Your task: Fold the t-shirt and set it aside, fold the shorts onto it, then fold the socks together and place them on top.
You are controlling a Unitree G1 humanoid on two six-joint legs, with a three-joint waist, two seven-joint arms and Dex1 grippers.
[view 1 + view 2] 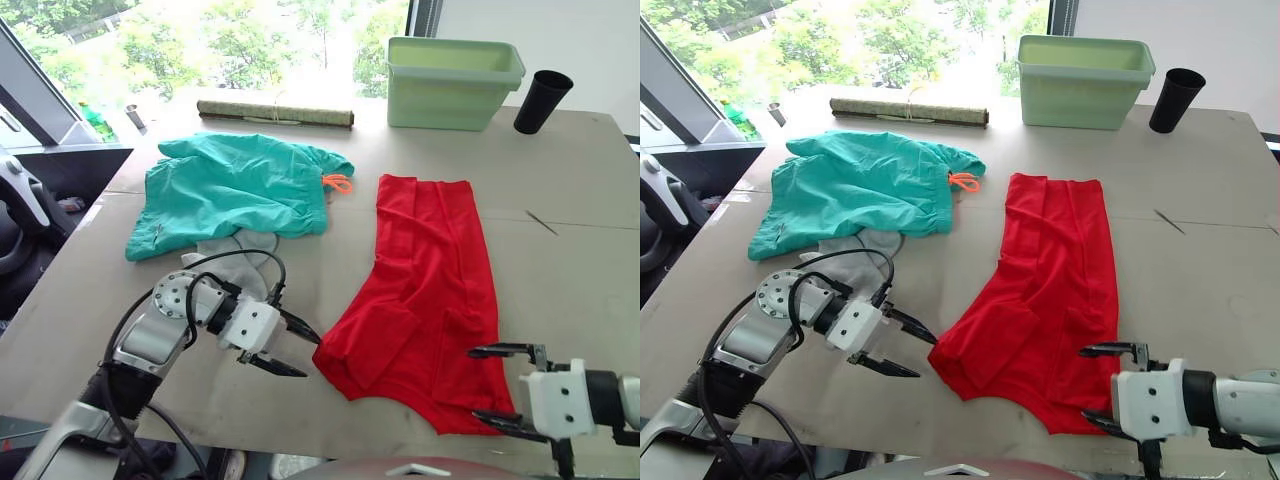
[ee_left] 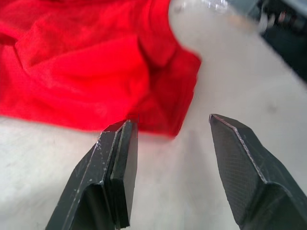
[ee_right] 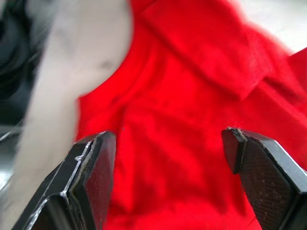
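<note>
The red t-shirt (image 1: 425,290) lies on the table right of centre, folded lengthwise with its sleeves tucked in. Behind and to its left are the teal shorts (image 1: 235,190), spread flat, with an orange drawstring (image 1: 338,183) at the waistband. The grey socks (image 1: 235,250) poke out from under the shorts' near edge. My left gripper (image 1: 295,346) is open just left of the shirt's near left corner (image 2: 184,96), not touching it. At the shirt's near right edge my right gripper (image 1: 492,385) stands open over the red cloth (image 3: 168,124).
A pale green bin (image 1: 452,80) and a black cup (image 1: 542,101) stand at the table's far right. A rolled mat (image 1: 275,112) lies along the far edge by the window. The table's near edge runs just under both grippers.
</note>
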